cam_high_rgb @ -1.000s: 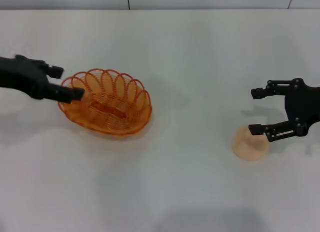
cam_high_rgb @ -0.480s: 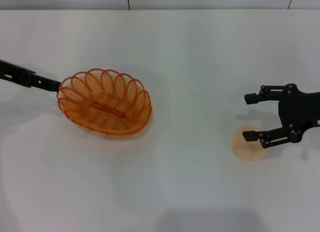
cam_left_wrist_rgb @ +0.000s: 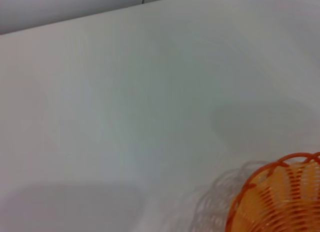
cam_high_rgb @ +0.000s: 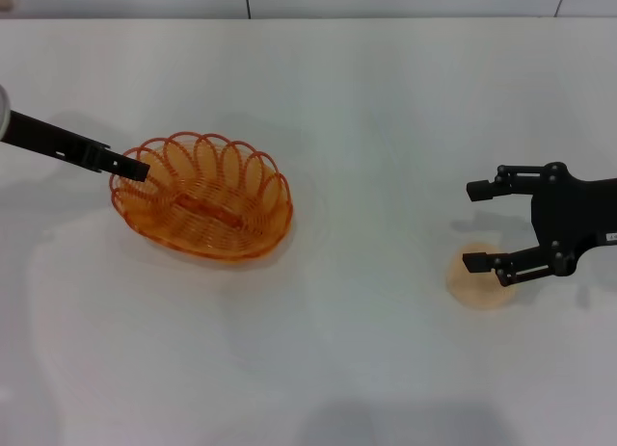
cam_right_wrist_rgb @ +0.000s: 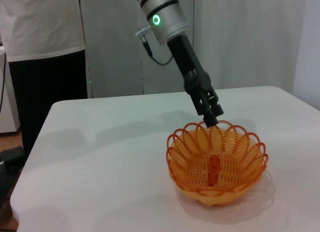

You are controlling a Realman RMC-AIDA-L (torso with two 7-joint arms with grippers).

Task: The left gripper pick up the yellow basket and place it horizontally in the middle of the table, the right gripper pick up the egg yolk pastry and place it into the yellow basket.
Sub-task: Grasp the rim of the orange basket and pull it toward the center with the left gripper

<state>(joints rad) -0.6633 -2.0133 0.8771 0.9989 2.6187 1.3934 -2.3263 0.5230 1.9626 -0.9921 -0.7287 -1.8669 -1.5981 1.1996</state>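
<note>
The yellow basket (cam_high_rgb: pixel 202 196) rests on the white table (cam_high_rgb: pixel 366 128), left of centre, its long side running slantwise. It also shows in the right wrist view (cam_right_wrist_rgb: pixel 216 162) and partly in the left wrist view (cam_left_wrist_rgb: pixel 280 204). My left gripper (cam_high_rgb: pixel 133 167) reaches in from the left, seen edge-on, with its tip at the basket's left rim; the right wrist view shows it (cam_right_wrist_rgb: pixel 212 114) just over that rim. The egg yolk pastry (cam_high_rgb: pixel 480 284) sits on the table at the right. My right gripper (cam_high_rgb: pixel 477 226) is open and empty, its nearer finger overlapping the pastry's far edge.
A person in a white shirt (cam_right_wrist_rgb: pixel 42 46) stands beyond the table's far left end. A wall line runs along the table's back edge. Bare tabletop lies between basket and pastry.
My left gripper pulled back from the basket's rim, turned edge-on, then came back to the rim. My right gripper shifted slightly left over the pastry. Basket and pastry have not moved.
</note>
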